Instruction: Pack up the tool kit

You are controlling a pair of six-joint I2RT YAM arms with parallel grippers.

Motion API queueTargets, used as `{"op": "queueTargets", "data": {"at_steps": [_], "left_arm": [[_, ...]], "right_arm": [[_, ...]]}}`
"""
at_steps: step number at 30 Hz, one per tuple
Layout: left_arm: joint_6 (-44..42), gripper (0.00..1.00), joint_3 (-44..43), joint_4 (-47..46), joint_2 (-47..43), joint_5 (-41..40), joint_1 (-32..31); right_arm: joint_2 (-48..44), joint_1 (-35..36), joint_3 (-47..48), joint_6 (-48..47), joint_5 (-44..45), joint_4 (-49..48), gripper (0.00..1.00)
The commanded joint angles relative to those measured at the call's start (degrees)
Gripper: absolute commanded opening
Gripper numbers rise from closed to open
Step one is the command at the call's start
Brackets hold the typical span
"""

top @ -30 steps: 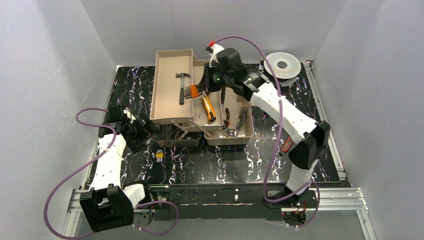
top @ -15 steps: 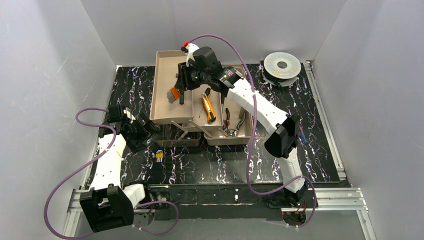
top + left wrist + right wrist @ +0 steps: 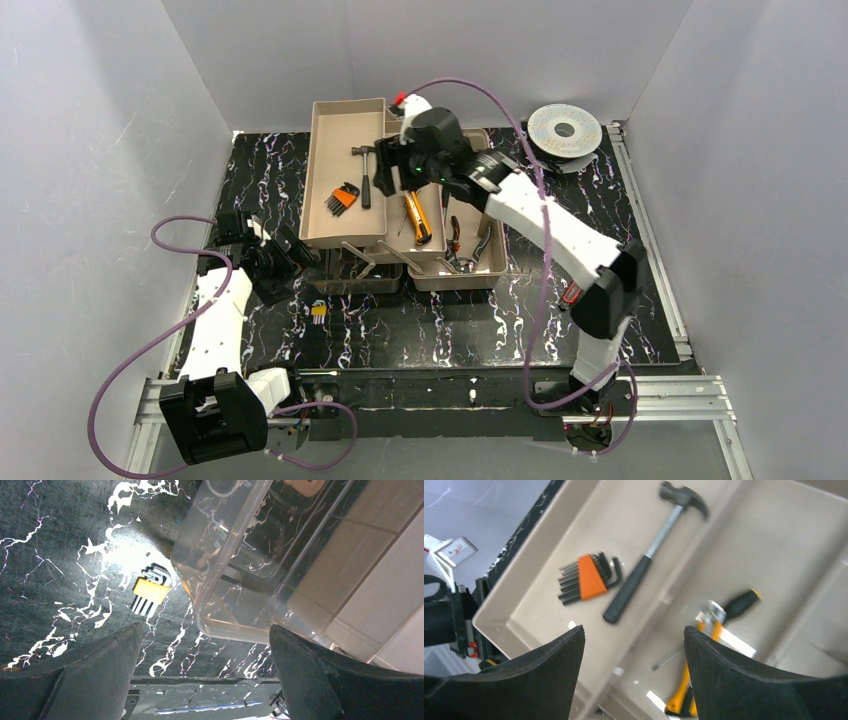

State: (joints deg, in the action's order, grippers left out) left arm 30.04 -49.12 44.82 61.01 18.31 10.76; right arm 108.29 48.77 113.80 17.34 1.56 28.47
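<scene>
The tan toolbox (image 3: 309, 172) stands open at the back of the mat with its trays spread. Its left tray holds a hammer (image 3: 365, 176) (image 3: 651, 560) and an orange hex key set (image 3: 342, 197) (image 3: 589, 577) lying loose. A yellow knife (image 3: 416, 219) (image 3: 686, 692) and a screwdriver (image 3: 739, 604) lie in the middle tray, and pliers (image 3: 455, 236) in the right one. My right gripper (image 3: 386, 174) (image 3: 634, 630) hovers open over the edge between the left and middle trays, holding nothing. My left gripper (image 3: 297, 258) (image 3: 206, 627) is open low by the translucent lid (image 3: 235, 565).
A yellow hex key set (image 3: 318, 312) (image 3: 149, 591) lies on the black marbled mat in front of the toolbox, just ahead of my left gripper. A round silver-white spool (image 3: 565, 128) sits at the back right. Grey walls enclose the mat.
My right gripper carried the orange hex key set left over the left tray, opened and dropped it there, then drew back to the right. The left arm has not moved.
</scene>
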Motion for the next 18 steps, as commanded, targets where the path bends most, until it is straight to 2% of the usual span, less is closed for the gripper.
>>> {"op": "queueTargets", "data": {"at_steps": [1,5,10,17,18], "left_arm": [[-0.07,0.99,-0.4,-0.91,-1.18,0.93,-0.39],[-0.07,0.99,-0.36,-0.97,-0.95,1.42,-0.39],[0.08,0.99,-0.46,-0.8,-0.15,1.8,-0.44],[0.1,1.0,-0.5,-0.75,0.57,2.44,-0.42],[0.19,1.0,-0.39,-0.77,0.53,2.54,-0.46]], "right_arm": [[-14.1,-2.1,-9.8,-1.01,11.7,-1.87,0.79],[-24.94,-4.98,-24.8,1.84,18.82,0.89,0.79],[-36.47,-12.09,-42.42,8.02,20.52,4.13,0.78],[-46.64,-28.27,-60.08,18.83,23.55,11.49,0.79],[-47.36,-32.5,-63.22,20.0,23.63,12.04,0.87]]}}
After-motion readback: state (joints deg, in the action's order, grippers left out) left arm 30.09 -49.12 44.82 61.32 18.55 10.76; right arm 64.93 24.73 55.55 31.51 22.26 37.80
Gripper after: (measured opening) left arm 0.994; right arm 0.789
